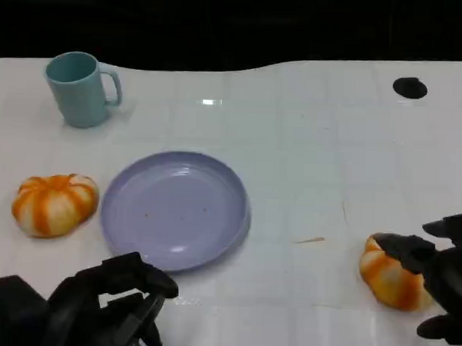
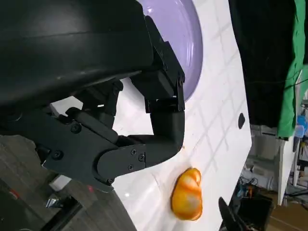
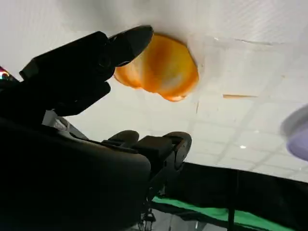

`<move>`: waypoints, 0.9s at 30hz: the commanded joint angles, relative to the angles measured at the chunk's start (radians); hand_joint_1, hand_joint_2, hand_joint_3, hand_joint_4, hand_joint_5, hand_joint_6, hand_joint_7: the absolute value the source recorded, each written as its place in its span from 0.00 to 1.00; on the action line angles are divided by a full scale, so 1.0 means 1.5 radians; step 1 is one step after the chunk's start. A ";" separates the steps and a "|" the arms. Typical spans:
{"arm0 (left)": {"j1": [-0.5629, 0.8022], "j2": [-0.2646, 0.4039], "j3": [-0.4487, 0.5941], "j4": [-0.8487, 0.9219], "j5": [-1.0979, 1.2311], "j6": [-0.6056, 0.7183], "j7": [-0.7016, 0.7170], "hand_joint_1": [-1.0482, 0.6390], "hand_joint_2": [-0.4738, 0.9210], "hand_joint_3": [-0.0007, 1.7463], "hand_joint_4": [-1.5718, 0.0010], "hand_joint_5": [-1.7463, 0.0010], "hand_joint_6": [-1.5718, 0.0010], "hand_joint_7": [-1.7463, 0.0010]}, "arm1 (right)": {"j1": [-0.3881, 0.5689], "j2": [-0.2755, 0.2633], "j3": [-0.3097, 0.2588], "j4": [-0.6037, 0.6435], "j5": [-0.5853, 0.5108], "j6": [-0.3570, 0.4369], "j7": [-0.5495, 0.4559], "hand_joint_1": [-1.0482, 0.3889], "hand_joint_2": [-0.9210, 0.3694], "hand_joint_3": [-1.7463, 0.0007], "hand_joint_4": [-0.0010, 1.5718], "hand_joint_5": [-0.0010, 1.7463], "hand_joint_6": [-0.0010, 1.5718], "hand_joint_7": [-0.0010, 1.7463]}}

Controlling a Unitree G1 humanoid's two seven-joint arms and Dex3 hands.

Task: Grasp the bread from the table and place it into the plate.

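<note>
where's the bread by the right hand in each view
Head view: bread by the right hand at lower right, the right hand reaching over it.
Left wrist view: the same bread at the bottom, on the white table.
Right wrist view: it sits top centre, beside a finger.
Shared landmark: the purple plate.

The table (image 1: 308,145) is smooth, glossy white, catching a light glare. The lavender plate (image 1: 175,209) looks like smooth glossy plastic. The bread roll (image 1: 390,279) by the right hand's fingers (image 1: 403,249) has a glazed orange-and-white crust. The teal mug (image 1: 78,88) looks smooth and satin.
</note>
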 commanded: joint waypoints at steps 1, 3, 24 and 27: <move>-0.003 0.006 0.002 -0.003 0.000 0.000 0.000 0.38 0.85 0.43 0.50 0.08 0.47 0.34 | -0.030 -0.017 0.017 0.045 -0.012 0.003 -0.014 0.46 0.16 0.99 0.01 0.30 0.20 0.00; -0.004 0.005 0.001 0.000 0.002 -0.004 0.000 0.38 0.85 0.44 0.49 0.08 0.47 0.34 | -0.043 -0.019 0.027 0.066 -0.017 0.007 -0.014 0.46 0.15 0.99 0.01 0.29 0.20 0.00; 0.003 0.002 -0.001 -0.014 0.000 0.002 0.002 0.36 0.86 0.41 0.48 0.09 0.46 0.36 | -0.180 -0.004 0.124 0.284 0.009 0.025 -0.051 0.43 0.07 1.00 0.09 0.15 0.19 0.00; 0.003 0.003 -0.001 -0.013 0.001 -0.001 -0.001 0.36 0.86 0.41 0.48 0.10 0.47 0.36 | -0.195 0.007 0.119 0.314 0.053 0.032 -0.042 0.44 0.07 0.99 0.08 0.14 0.18 0.00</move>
